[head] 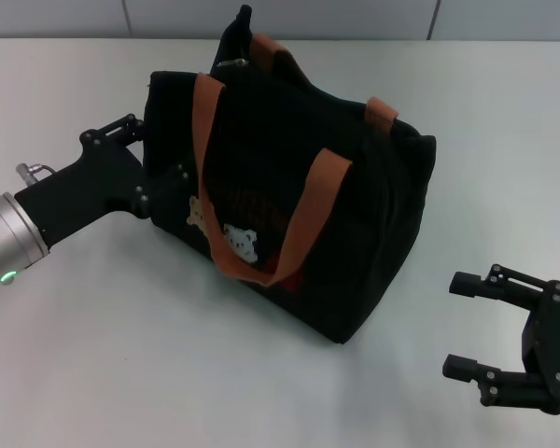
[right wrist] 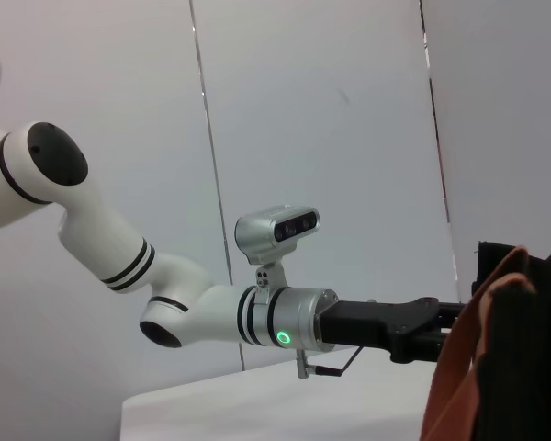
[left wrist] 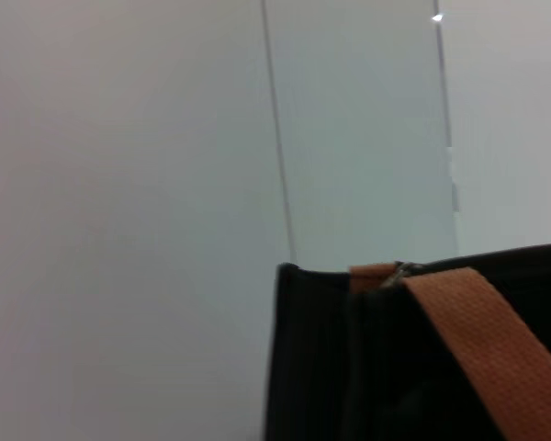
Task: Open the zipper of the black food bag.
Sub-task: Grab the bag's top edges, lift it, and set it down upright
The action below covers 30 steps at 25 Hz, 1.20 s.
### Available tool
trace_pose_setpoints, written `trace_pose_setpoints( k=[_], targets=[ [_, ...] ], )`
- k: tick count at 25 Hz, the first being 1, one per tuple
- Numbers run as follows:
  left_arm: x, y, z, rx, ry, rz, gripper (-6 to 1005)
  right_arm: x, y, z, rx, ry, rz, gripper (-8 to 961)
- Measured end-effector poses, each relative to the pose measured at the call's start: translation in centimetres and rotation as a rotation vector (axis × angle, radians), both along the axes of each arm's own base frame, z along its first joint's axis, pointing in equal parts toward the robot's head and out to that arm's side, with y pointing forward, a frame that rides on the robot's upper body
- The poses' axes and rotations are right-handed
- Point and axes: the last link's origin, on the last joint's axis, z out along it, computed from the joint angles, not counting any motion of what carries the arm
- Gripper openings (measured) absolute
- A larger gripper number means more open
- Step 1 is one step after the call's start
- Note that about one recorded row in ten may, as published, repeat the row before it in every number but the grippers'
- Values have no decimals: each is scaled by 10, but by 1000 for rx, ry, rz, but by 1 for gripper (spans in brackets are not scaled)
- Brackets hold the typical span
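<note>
Nearest the camera, the black right gripper [head: 467,327] waits with fingers apart by the white desk's [head: 84,373] front right corner. Mid-desk, the boxy black fabric food bag [head: 355,205] is apparently braced at its left end by the black left gripper [head: 159,159]; its fingers are apart. The black zipper [head: 231,63] with silver pull sits at the bag's far top end.
</note>
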Motion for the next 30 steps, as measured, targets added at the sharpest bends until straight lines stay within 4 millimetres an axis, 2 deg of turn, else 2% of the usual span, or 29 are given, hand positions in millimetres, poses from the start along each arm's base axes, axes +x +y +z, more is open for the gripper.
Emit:
trace_pose_setpoints(
  k=[7, 11, 13, 16, 19, 21, 26, 30],
  targets=[
    [0, -3, -5, 74, 9, -20, 568, 1, 1, 1, 13, 4, -7, 834],
    [2, -5, -8, 90, 25, -45, 413, 0, 1, 4, 31, 21, -12, 834],
    [4, -7, -10, 102, 34, -69, 336, -1, 2, 9, 98, 94, -42, 834],
    [8, -10, -11, 135, 43, -113, 112, -5, 3, 19, 301, 291, -126, 834],
    [12, -11, -12, 154, 44, -147, 98, -8, 6, 23, 473, 429, -190, 834],
    [21, -10, -10, 170, 30, -202, 89, -11, 10, 20, 519, 475, -224, 835],
    [34, -7, -8, 185, 19, -276, 84, -21, 33, 1, 461, 450, -270, 835],
    [41, -9, -7, 202, 9, -336, 84, -23, 43, -17, 453, 397, -321, 834]
  ],
)
